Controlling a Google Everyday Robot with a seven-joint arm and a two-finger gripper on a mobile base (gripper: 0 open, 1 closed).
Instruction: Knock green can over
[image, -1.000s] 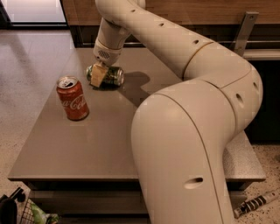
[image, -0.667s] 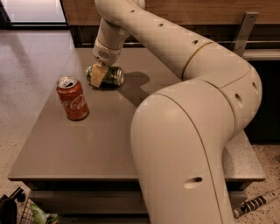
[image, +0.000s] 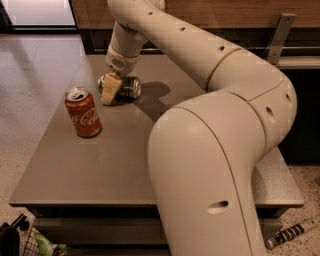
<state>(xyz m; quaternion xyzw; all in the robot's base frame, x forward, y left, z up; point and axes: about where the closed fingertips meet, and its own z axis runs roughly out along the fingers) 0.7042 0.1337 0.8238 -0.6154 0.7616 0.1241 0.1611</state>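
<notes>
Floor (image: 35, 65), pale and glossy, fills the far left. At the near left corner we see a wire basket (image: 30, 245) with dark and green things in it. On the grey-brown table (image: 100, 170) the red can (image: 83, 112) stands upright near the left edge, silver top up.

A little right of it and farther back, the gripper (image: 109, 93) reaches down to the tabletop at the end of the cream arm (image: 200, 55). The green can (image: 128, 87) lies on its side just behind the gripper and to its right, its length running left to right. It is touching the gripper or very nearly so, and its left part is hidden behind the gripper's pale tip. We cannot tell how far the gripper is open, nor whether it has hold of anything. The green can rests on the far left part of the table, apart from the red can.

Right of the green can falls the arm's shadow. The arm's bulky near part covers much of the table's right half. A metal bracket (image: 278, 35) stands at the far right, and a striped rod (image: 292, 232) lies on the floor at the near right.
</notes>
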